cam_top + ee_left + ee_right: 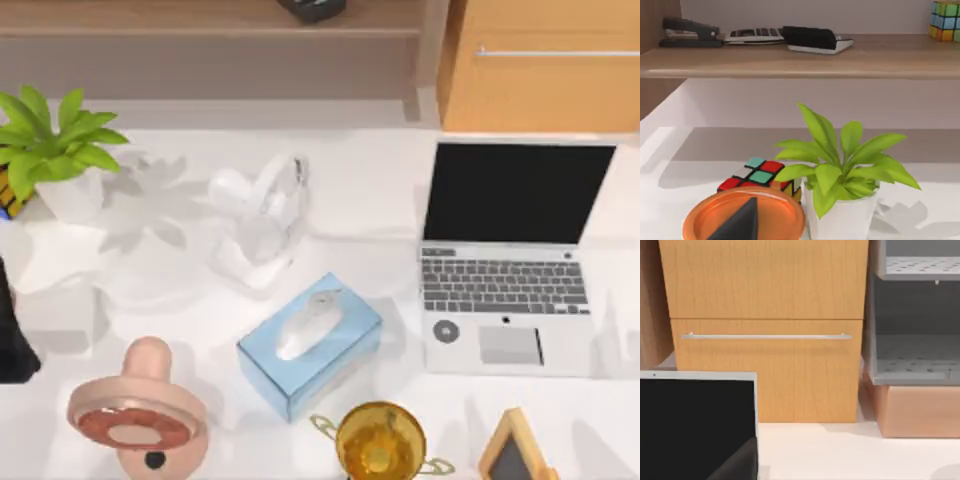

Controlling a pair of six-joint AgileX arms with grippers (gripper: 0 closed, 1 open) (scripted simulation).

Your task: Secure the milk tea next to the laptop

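Note:
The silver-grey laptop (505,260) stands open at the table's right, its black screen (695,425) facing the front. Left of it, near the table's middle, lies a pale see-through thing (260,215); I cannot tell whether it is the milk tea. My left arm (12,330) shows as a dark shape at the table's left edge, and its gripper (742,222) hangs over an orange disc (695,225) beside the plant. My right gripper (737,465) is low in front of the laptop screen's edge, facing the wooden cabinet.
A potted plant (55,150) and a colour cube (757,175) sit at the back left. A blue tissue box (310,345), a pink round stand (140,415), a gold trophy (380,440) and a small framed board (515,450) line the front. A wooden drawer cabinet (545,65) stands behind the laptop.

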